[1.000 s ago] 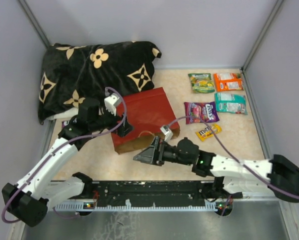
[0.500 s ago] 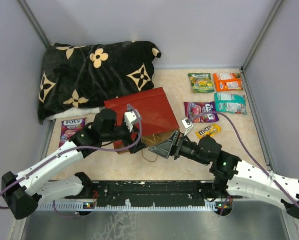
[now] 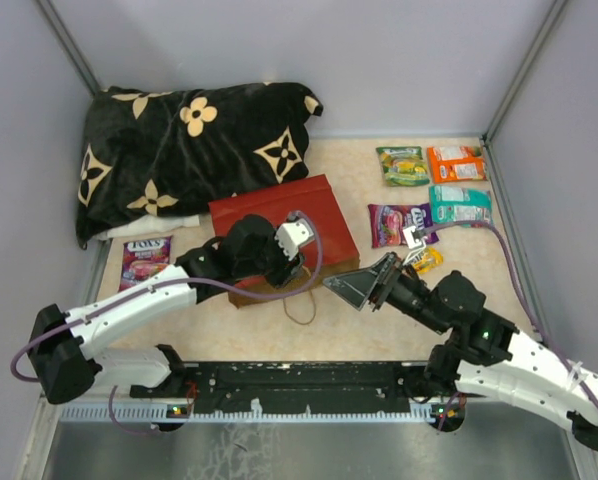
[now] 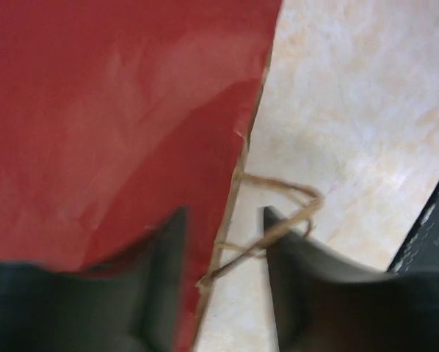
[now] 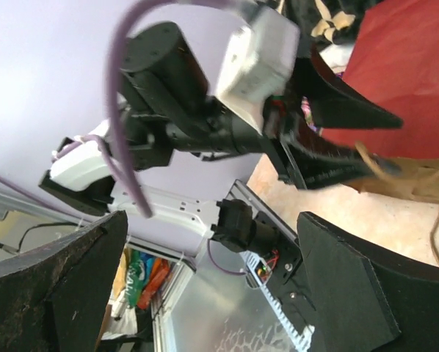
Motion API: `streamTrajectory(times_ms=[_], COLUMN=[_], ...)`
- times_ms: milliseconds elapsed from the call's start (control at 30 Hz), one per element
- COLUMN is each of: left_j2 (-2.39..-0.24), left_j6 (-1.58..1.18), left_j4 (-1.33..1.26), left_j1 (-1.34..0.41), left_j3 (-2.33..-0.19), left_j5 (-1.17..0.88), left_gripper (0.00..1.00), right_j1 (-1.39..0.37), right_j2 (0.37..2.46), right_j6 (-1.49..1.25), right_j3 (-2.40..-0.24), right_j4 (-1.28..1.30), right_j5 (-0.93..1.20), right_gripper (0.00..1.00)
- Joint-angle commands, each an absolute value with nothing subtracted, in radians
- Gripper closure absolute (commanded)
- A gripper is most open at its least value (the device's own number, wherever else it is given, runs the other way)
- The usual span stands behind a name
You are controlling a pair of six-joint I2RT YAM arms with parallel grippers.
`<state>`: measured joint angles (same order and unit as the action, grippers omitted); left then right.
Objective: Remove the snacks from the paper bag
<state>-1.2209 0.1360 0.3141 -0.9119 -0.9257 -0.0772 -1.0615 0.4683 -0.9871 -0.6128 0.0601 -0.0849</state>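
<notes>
The red paper bag (image 3: 279, 225) lies flat mid-table, its looped handle (image 3: 301, 305) trailing toward me. My left gripper (image 3: 291, 272) is at the bag's near edge. In the left wrist view my left gripper (image 4: 223, 214) straddles the bag's (image 4: 117, 125) edge and the handle string (image 4: 278, 220), jaws partly narrowed with a gap showing. My right gripper (image 3: 362, 286) hovers just right of the bag, wide open and empty (image 5: 212, 242). Snacks lie on the table: green (image 3: 403, 165), orange (image 3: 456, 163), teal (image 3: 460, 205), purple (image 3: 397, 222), yellow (image 3: 427, 260), and another purple packet (image 3: 146, 260) at the left.
A black flower-patterned pillow (image 3: 189, 150) fills the back left corner, touching the bag's far side. Grey walls close in three sides. The arms' black base rail (image 3: 309, 385) runs along the near edge.
My left gripper slid right along the bag's near edge to the handle, and its jaws narrowed. My right gripper drew back to the right, away from the bag's mouth, still open.
</notes>
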Motion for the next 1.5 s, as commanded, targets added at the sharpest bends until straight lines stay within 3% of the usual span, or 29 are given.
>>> streamTrajectory(times_ms=[0,33,67,233,367,600,900,1233,1467], left_j2=[-1.232,-1.242,-1.252,-1.288,-1.338,-1.366,-1.341,-1.312,-1.298], left_j6=[0.153,0.139,0.113,0.083,0.041,-0.006,0.0,0.0,0.001], left_j4=[0.283,0.29,0.299,0.293,0.317,0.308,0.282,0.293,0.313], left_j1=[-0.915,-0.914,-0.914,-0.911,-0.896,-0.884,-0.882,-0.881,-0.882], left_j3=[-1.023,-1.042,-1.061,-1.129,-1.229,-1.287,-1.213,-1.194,-1.202], left_j5=[0.018,0.05,0.093,0.219,0.31,0.28,0.265,0.269,0.291], left_gripper=[0.74,0.95,1.0,1.0,1.0,1.0,1.0,1.0,1.0], right_j1=[-1.056,-1.056,-1.056,-1.124,-1.248,-1.253,-1.233,-1.063,-1.056], right_j2=[0.486,0.49,0.495,0.6,0.853,1.173,1.529,2.048,2.152], right_j6=[-1.013,-1.027,-1.041,-1.136,-1.236,-1.388,-1.655,-1.886,-2.045], right_j3=[-0.548,-0.512,-0.484,-0.346,-0.319,-0.262,-0.333,-0.521,-0.646], right_j4=[0.003,-0.036,-0.069,-0.259,-0.472,-0.968,-1.063,-1.353,-1.108], right_j5=[-0.098,-0.088,-0.079,-0.141,-0.295,-0.507,-0.75,-0.511,-0.442], right_gripper=[0.01,0.01,0.01,0.01,0.03,0.25,0.36,0.49,0.44])
